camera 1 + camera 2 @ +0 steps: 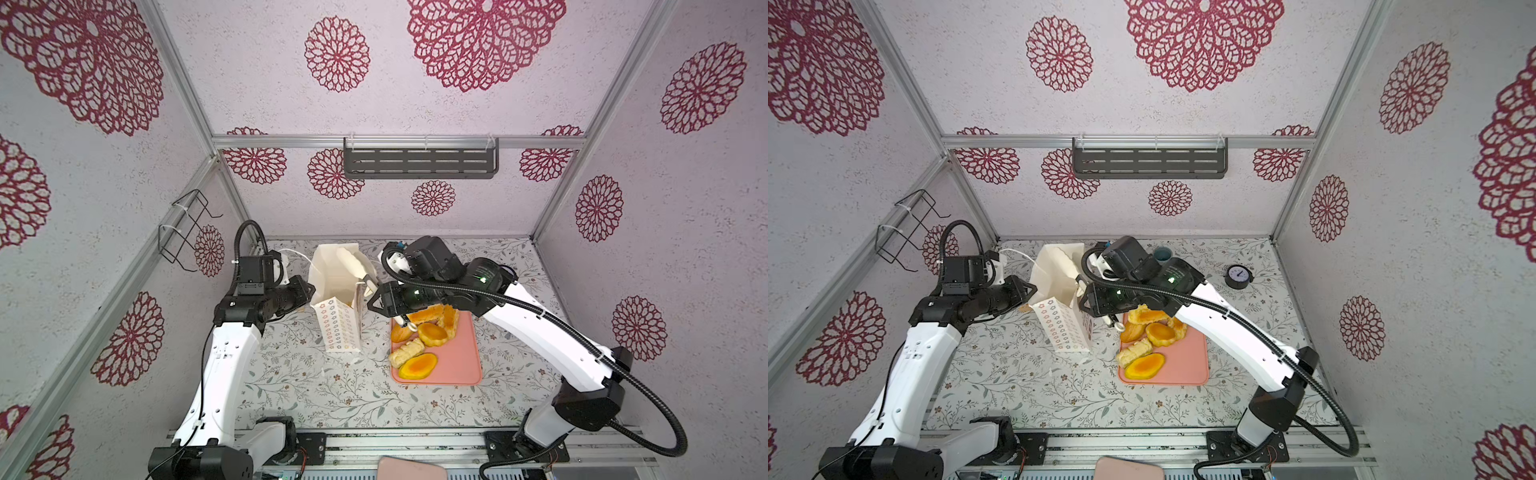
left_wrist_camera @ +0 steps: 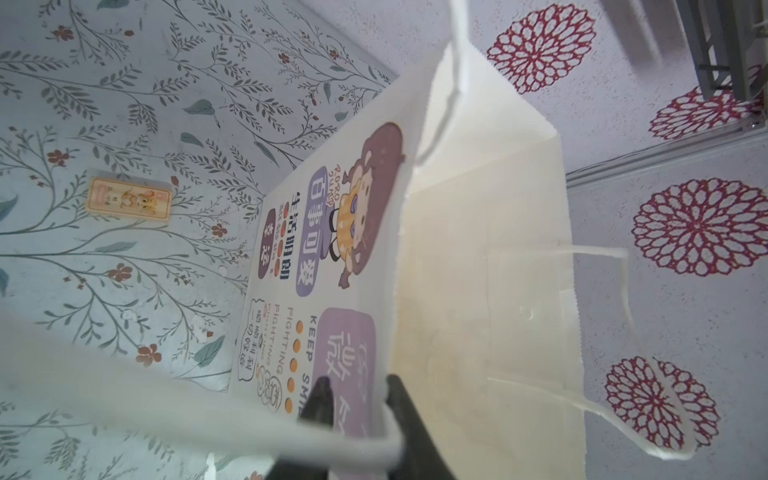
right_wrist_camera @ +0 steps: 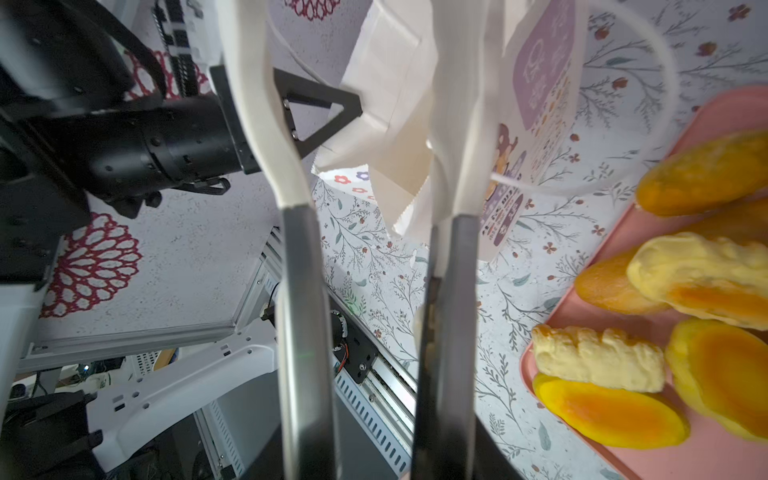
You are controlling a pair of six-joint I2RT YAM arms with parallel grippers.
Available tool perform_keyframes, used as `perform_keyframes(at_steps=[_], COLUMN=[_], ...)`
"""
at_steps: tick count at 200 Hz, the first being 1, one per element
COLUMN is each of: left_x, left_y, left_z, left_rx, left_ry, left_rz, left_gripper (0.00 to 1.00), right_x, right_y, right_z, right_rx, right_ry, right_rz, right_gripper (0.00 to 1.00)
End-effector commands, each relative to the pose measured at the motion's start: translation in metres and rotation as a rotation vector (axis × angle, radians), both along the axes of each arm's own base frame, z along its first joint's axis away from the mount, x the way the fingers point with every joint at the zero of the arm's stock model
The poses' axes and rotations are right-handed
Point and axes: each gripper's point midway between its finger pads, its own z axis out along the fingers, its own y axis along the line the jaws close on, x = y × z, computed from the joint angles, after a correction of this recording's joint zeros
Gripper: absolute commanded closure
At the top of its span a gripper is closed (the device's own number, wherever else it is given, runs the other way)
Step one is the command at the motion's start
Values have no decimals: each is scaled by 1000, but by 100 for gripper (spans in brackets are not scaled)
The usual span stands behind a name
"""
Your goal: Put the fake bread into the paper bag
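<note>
Standing on the table (image 1: pixel 316 386): the paper bag (image 1: pixel 341 328), upright with its mouth open upward. It sits between the two grippers in both top views, and its narrow flower-printed side faces the near edge.
Bag walls: the wide wall with the cartoon girl faces the left arm. The opposite wide wall also carries purple print, visible in the right wrist view.
Left gripper (image 2: pixel 357 388): positioned at the top edge of the bag's left wall. The two dark fingertips stand a little apart with the wall's rim in the gap, one tip over the printed outside and one over the cream inside. The paper is not seen pressed from both sides.
Right gripper (image 3: pixel 353 50): positioned at the top of the bag's right wall. The long fingers, grey shanks with white tips, stand apart with a clear gap. The crumpled top edge of the bag lies in that gap, close against one finger and not clamped.
Bread (image 1: pixel 432 333): at least seven pieces visible on the tray. An oval orange-centred piece lies nearest the front edge, a pale ridged loaf is just beside it, and a round tart sits mid-tray. The rear pieces are partly covered by the right arm.
Tray (image 1: pixel 457 361): pink, flat on the table to the right of the bag, near it but apart.
Cord handle (image 2: pixel 602 250): loops free off the bag's far rim.
Card (image 2: pixel 129 201): small, orange-bordered, flat on the table beside the bag's left wall.
</note>
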Motion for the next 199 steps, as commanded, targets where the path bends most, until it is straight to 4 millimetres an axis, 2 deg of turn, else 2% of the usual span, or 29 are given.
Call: perform_keyframes(at_steps=[1,23,43,90,133,169,199], left_x=[6,7,7,6,2,1,0], left_y=[-1,-2,-2,-2,0,-1,-2], left_z=[13,14,17,25,31,30,29], left_rx=[13,10,9,15,26,20,12], left_ry=[-43,-47,-57,-80,-96,-98,-98], left_rz=[-14,-17,-18,-22,-15,-16,-14], left_gripper=[62,47,38,25,23,22,23], right_x=[-1,-5,-14,-43,-72,-93,-99], right_y=[-46,-80,-107,-153,-177,-187,-188], right_z=[16,-11,-42,-107,-145,-178,-202], right_rx=[11,-21,-50,-179,-252,-279,-279], right_ry=[-50,7,76,219,326,417,467], right_rz=[-96,-175,-229,-291,-305,-296,-297], right_gripper=[58,58,59,59,57,55,54])
